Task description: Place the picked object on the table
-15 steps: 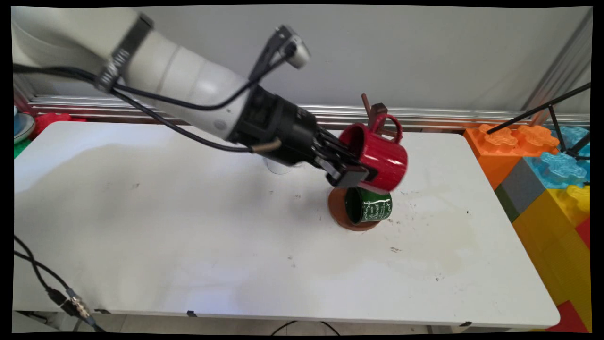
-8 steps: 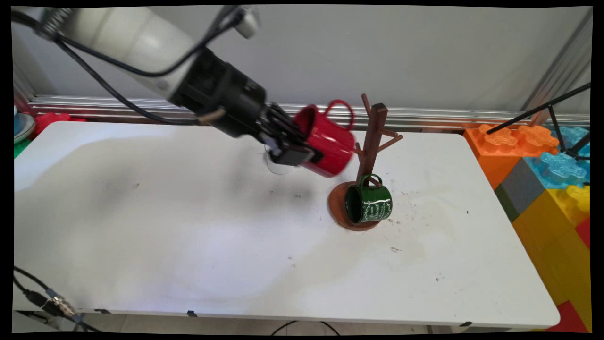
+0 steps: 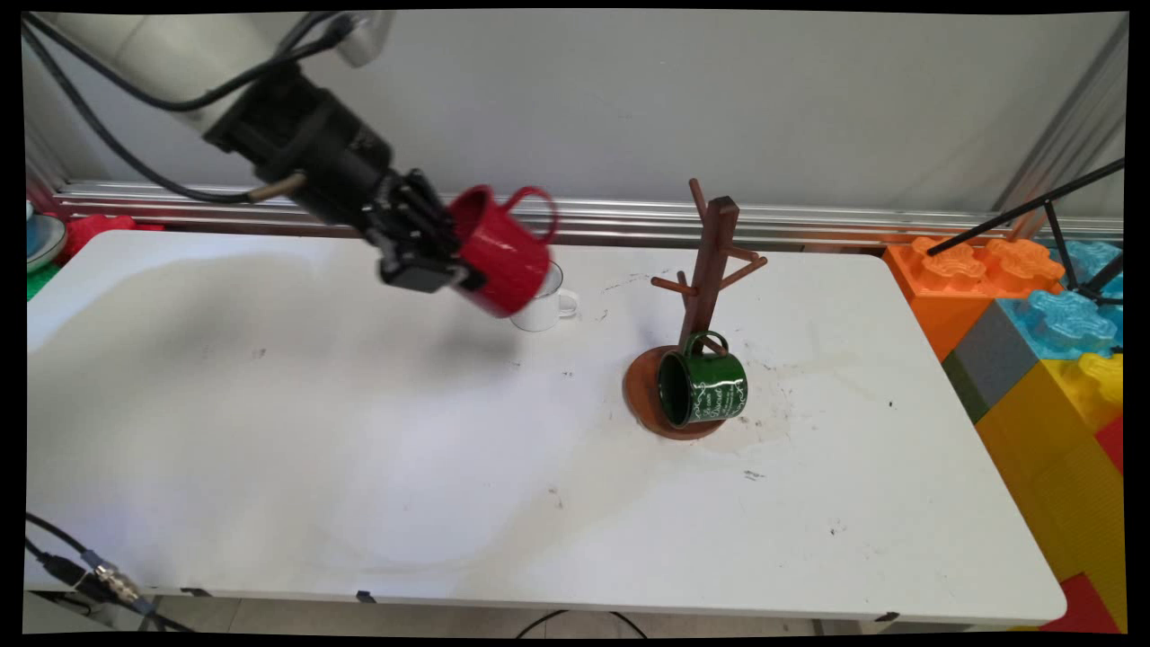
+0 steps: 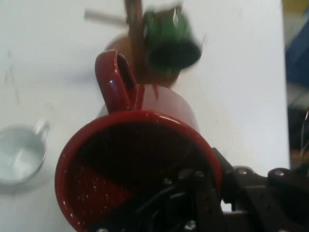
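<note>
One mug is what I am carrying: the red mug (image 3: 499,250) is hanging in the air above the far left-centre of the surface (image 3: 269,431), tipped on its side with its mouth facing back toward the arm and its handle uppermost. My gripper (image 3: 429,266) is gripping it by the rim, the fingers closed on the wall with one reaching inside the cup, as the hand view is showing (image 4: 145,179); holding it by the rim this way is leaving the handle free. Just below and behind it, a small white mug (image 3: 542,305) is standing upright on the surface, and I am hovering clear of it, not touching. Well to the right, the brown wooden mug tree (image 3: 710,261) is standing on its round base, its upper pegs bare. A green mug (image 3: 703,386) is hanging by its handle from a low peg, so it is lying sideways with its mouth turned to the left, over the base. Coloured toy blocks (image 3: 1033,332) are sitting stacked beyond the surface's right end.
</note>
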Available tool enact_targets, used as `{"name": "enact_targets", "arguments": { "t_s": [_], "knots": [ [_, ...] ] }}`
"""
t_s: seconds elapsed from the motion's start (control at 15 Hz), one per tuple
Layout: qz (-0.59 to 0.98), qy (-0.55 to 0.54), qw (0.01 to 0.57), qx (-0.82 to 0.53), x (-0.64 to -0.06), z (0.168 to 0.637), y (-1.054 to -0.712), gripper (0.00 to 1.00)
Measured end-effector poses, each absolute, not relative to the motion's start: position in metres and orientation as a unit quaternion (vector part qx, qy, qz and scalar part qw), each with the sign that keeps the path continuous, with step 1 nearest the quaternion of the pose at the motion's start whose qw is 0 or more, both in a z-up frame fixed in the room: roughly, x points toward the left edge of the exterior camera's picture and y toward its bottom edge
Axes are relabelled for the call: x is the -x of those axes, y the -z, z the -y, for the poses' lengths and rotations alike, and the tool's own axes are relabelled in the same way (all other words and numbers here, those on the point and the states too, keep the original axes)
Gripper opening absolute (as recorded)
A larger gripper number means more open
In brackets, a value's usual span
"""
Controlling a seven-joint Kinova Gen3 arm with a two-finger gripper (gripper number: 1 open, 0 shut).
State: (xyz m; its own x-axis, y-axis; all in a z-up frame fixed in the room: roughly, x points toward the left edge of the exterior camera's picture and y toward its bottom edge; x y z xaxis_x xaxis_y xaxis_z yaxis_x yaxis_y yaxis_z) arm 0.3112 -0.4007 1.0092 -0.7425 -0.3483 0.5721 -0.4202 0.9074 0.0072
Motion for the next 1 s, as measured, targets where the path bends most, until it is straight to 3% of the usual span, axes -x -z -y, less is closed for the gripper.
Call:
{"name": "enact_targets", "arguments": {
  "t_s": [0.4, 1.0],
  "knots": [
    [0.966, -0.074, 0.202, -0.145, -0.356, 0.417, -0.984, 0.0],
    [0.985, -0.075, 0.122, -0.097, -0.354, 0.443, -0.933, 0.0]
  ]
}}
